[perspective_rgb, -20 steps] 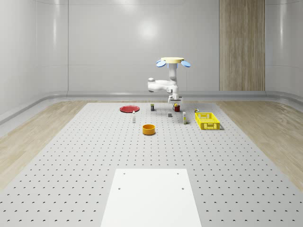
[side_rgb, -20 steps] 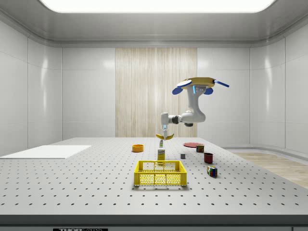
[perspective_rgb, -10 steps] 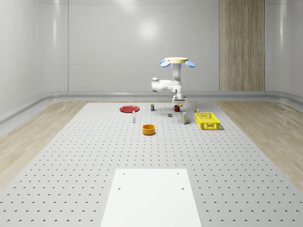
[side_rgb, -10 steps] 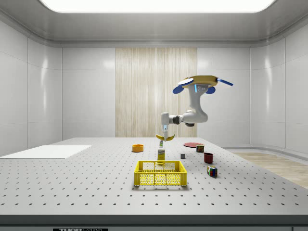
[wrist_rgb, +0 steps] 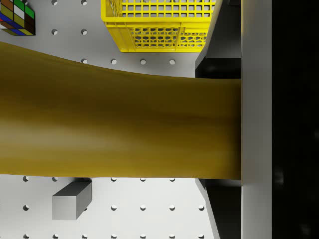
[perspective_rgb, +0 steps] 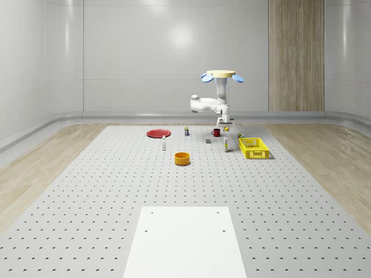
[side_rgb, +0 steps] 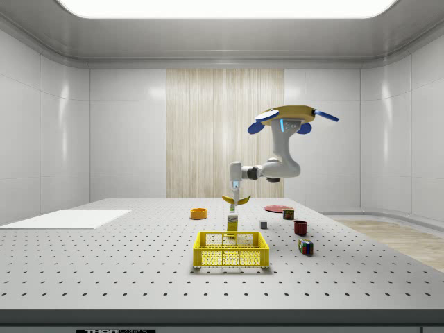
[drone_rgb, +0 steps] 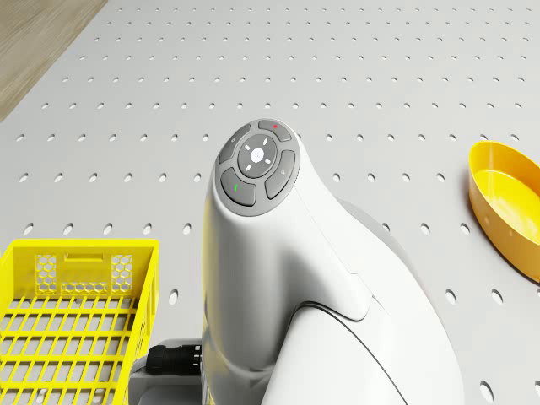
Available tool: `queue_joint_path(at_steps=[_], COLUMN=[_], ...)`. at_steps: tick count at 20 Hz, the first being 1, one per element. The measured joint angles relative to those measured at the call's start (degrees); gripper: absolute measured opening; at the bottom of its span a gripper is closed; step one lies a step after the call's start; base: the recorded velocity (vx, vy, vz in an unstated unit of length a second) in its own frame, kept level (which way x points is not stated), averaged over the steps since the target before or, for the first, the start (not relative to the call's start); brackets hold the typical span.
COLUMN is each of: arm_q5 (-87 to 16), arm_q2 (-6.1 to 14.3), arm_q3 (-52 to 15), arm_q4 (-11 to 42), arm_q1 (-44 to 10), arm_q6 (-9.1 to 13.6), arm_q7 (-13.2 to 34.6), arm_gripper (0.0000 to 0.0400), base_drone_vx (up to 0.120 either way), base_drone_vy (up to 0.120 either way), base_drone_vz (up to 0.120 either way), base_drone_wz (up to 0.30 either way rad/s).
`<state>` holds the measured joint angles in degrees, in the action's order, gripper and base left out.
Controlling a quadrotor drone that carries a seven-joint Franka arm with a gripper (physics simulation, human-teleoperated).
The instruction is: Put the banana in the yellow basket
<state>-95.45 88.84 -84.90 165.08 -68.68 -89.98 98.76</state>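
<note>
banana (side_rgb: 236, 200) in pincer (side_rgb: 236, 196) above table

Glossy white moulded plastic on the arm (drone_rgb: 312, 278), with a matt grey button pad (drone_rgb: 257, 167). Bright yellow plastic lattice for the basket (drone_rgb: 72, 325), smooth orange plastic for the bowl (drone_rgb: 506, 202), dull waxy skin on the banana (wrist_rgb: 114, 124). Matt grey perforated metal for the table (perspective_rgb: 104, 191), pale wood grain on the floor (perspective_rgb: 40, 156) and wall panel (perspective_rgb: 295, 55).

Light was bright and even from a ceiling panel (side_rgb: 225, 7); shadows looked faint, perhaps soft glare on walls.
</note>
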Motion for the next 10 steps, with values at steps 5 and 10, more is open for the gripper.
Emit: queue_joint_path(at_steps=[5,10], arm_q5=[0.1,0.2], arm_q2=[0.3,0.6], arm_q3=[0.0,-0.1], arm_q4=[0.0,0.0], arm_q1=[0.0,-0.1], arm_q6=[-0.3,-0.5], arm_q7=[0.0,0.0], arm_gripper=[0.0195,0.0195], base_drone_vx=[0.080,0.000], base_drone_vy=[0.120,0.120], base_drone_vz=[0.000,0.000], base_drone_wz=[0.000,0.000])
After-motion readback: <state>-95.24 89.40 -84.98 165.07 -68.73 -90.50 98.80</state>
